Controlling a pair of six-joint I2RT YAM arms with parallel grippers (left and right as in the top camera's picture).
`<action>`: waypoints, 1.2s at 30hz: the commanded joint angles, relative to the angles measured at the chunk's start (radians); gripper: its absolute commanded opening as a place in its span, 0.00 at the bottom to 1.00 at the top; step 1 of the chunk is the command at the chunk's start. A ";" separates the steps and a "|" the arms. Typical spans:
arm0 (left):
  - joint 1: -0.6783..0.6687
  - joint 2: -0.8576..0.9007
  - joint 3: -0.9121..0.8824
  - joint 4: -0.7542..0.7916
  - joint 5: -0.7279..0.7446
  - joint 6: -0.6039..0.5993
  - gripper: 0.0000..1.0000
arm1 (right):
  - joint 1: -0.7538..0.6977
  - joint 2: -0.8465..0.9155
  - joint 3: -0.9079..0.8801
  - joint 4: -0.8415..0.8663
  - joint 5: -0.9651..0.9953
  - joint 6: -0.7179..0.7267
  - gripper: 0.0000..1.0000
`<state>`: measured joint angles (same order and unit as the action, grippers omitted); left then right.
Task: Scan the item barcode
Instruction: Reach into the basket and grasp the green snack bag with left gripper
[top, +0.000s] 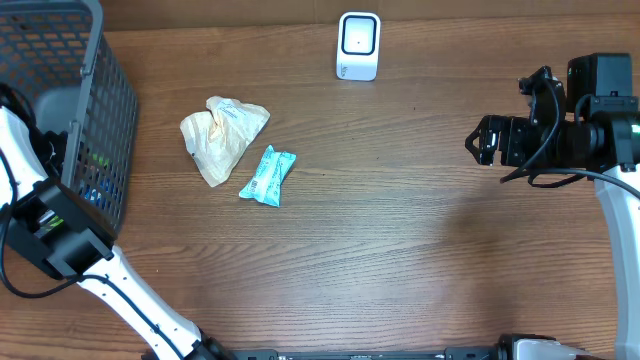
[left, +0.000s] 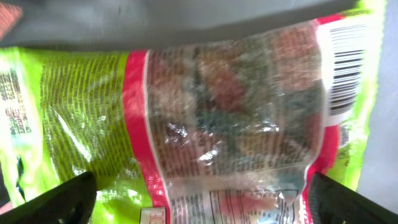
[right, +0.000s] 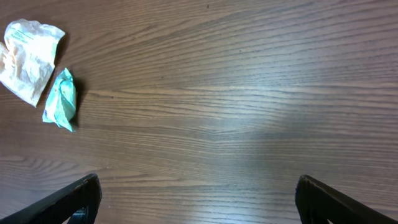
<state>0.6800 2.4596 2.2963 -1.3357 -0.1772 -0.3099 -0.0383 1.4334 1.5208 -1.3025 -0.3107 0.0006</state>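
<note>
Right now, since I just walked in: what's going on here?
The left gripper is down in the grey basket, jaws open over a green and pink snack bag, its barcode showing; nothing is held. The right gripper hovers open over bare table. A cream bag and a teal packet lie out on the table, the white scanner at the far edge.

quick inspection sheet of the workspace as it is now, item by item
surface: brown wood-grain table, no spills seen
job's things: white box-shaped barcode scanner at the far edge; lime-green and pink plastic snack bag under the left gripper, barcode facing up
clutter: crumpled cream wrapper beside a teal packet; grey mesh basket at the left
grippers: left gripper open over the bag; right gripper open over bare wood
cables: black cable looped on the right arm
surroundings: nothing seen
</note>
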 joint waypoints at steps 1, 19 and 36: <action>-0.025 0.035 -0.038 0.053 -0.033 -0.027 0.94 | 0.006 -0.006 0.021 -0.001 -0.006 0.017 1.00; -0.105 0.035 -0.088 0.124 0.184 0.170 0.89 | 0.006 -0.006 0.021 0.011 -0.006 0.022 1.00; -0.150 0.035 0.262 0.027 0.188 0.272 1.00 | 0.006 -0.006 0.021 0.011 -0.006 0.023 1.00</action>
<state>0.5362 2.4916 2.5469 -1.3140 -0.0059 -0.0696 -0.0383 1.4334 1.5208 -1.2972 -0.3103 0.0227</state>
